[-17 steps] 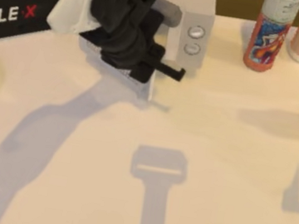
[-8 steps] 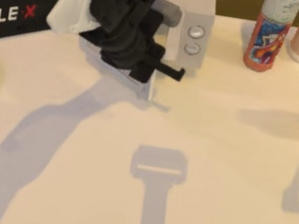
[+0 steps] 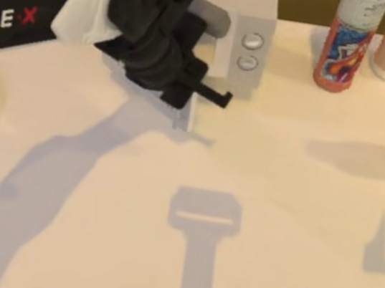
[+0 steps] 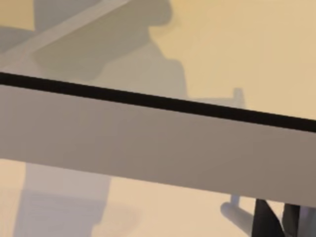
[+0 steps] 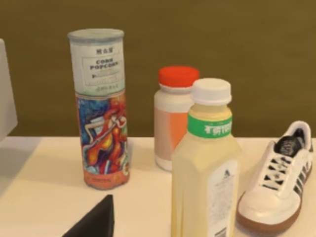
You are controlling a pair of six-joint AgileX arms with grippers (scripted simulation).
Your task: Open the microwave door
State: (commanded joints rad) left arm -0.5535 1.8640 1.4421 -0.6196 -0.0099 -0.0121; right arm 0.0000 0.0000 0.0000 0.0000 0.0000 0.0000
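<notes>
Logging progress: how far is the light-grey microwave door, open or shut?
Partly open: the light-grey microwave door juts out from the boxy white microwave, with the left gripper at its free edge.

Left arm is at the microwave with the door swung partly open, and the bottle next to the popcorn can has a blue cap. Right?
Not quite: the cap is orange-red, not blue, as the right wrist view shows on the bottle beside the popcorn can. The rest holds: in the top view the left hand is at the microwave, and the door stands partly open.
</notes>
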